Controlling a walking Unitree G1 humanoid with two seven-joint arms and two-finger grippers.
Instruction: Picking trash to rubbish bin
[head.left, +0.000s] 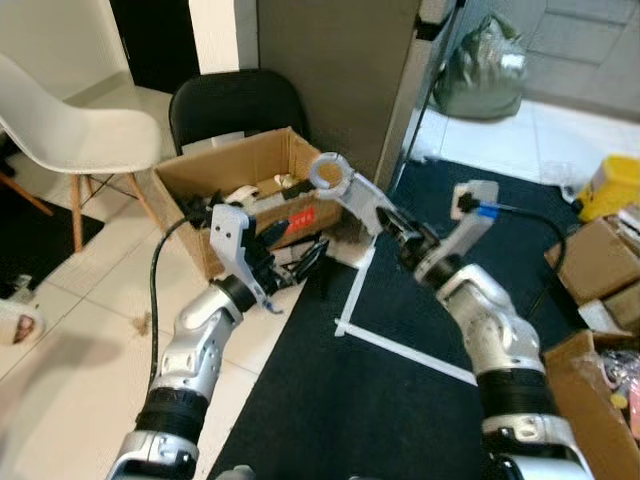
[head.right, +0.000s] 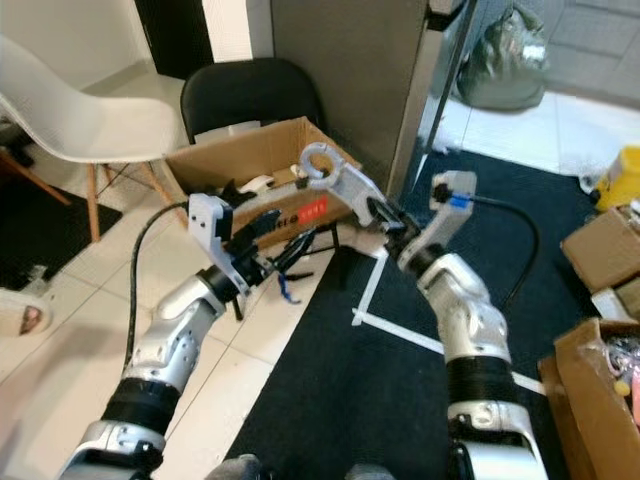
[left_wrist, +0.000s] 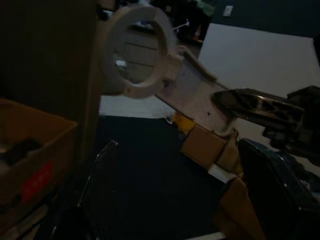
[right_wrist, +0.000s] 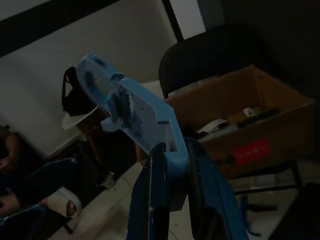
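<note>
My right gripper (head.left: 392, 226) is shut on a long white plastic bracket (head.left: 350, 192) with a ring at its far end (head.left: 327, 171). The ring end hangs over the near right corner of an open cardboard box (head.left: 178, 175) that holds several scraps. In the right wrist view the fingers (right_wrist: 157, 190) clamp the bracket's (right_wrist: 135, 110) base. My left gripper (head.left: 298, 245) is low at the box's front wall, below the bracket, fingers spread and empty. The left wrist view looks up at the ring (left_wrist: 137, 50).
A black chair (head.left: 235, 105) stands behind the box and a white chair (head.left: 70, 130) to its left. A grey pillar (head.left: 330, 70) rises right of the box. White tape lines (head.left: 400, 350) cross the black mat. Cardboard boxes (head.left: 595, 260) and a tied rubbish bag (head.left: 485, 70) are at the right.
</note>
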